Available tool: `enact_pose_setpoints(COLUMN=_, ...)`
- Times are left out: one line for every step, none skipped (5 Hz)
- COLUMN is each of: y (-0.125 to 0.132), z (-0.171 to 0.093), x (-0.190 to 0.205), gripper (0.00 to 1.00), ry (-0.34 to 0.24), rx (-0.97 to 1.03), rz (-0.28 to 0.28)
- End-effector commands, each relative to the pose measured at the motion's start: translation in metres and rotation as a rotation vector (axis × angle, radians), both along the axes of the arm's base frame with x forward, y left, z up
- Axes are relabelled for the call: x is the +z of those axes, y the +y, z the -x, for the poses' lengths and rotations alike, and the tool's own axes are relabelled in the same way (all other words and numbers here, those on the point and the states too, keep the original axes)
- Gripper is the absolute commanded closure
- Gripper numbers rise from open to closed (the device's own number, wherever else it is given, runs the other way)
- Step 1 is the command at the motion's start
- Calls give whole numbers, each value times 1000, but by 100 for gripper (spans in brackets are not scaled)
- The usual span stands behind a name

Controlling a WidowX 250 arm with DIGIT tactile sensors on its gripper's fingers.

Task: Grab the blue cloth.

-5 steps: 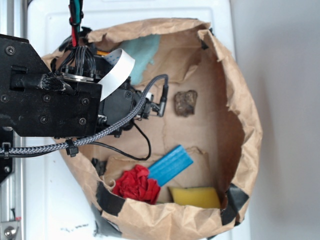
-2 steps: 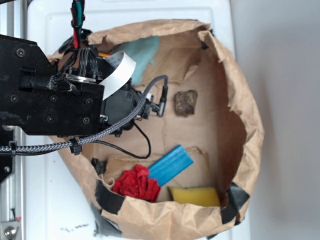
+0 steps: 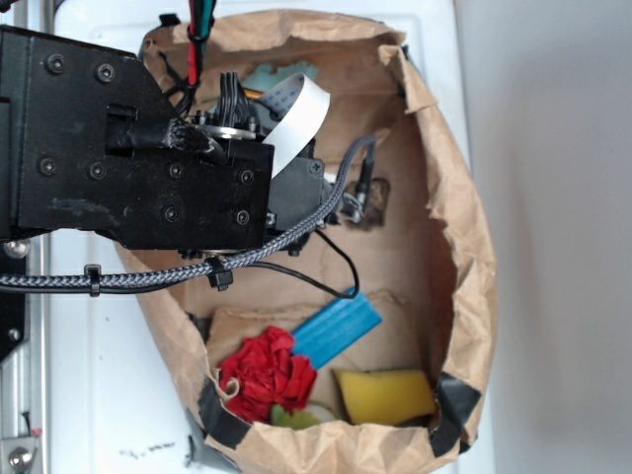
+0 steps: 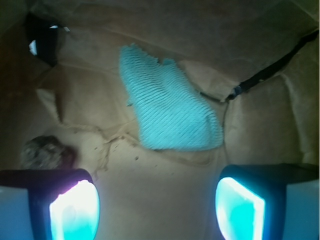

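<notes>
The blue cloth [image 4: 167,107], a pale teal knitted rag with ragged edges, lies flat on the brown paper floor ahead of the jaws in the wrist view. In the exterior view only a small corner of the blue cloth [image 3: 269,75] shows at the top of the paper bag, behind the arm. My gripper [image 4: 157,207] is open and empty; its two fingers stand wide apart, above the paper and short of the cloth. In the exterior view the black arm hides the fingers.
A brown paper bag [image 3: 464,276] walls in the work area. Inside lie a bright blue ridged block [image 3: 336,329], a red ruffled fabric piece [image 3: 265,375], a yellow sponge [image 3: 385,393] and a grey-brown lump [image 4: 45,151]. A black cable [image 4: 270,72] crosses the upper right.
The arm has moved up and to the right in the exterior view, towards the bag's far end, and now covers most of the blue cloth and the lump.
</notes>
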State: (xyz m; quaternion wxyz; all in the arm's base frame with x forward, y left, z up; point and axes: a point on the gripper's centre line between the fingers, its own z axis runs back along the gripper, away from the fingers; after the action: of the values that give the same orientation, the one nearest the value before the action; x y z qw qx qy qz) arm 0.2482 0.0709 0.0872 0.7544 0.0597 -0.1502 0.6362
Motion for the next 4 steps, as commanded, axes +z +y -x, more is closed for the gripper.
enact_pose_setpoints(y=11, z=3, x=13, gripper=0, ry=-45, rx=25, rz=-8)
enact_pose_setpoints(y=11, z=3, x=13, gripper=0, ry=-45, rx=25, rz=-8)
enact_pose_setpoints(y=18, z=-6, x=2, gripper=0, ry=-59, rx=-1, rz=15)
enact_pose_setpoints(y=24, z=-20, x=-10, gripper=0, ry=-70, rx=33, rz=-5)
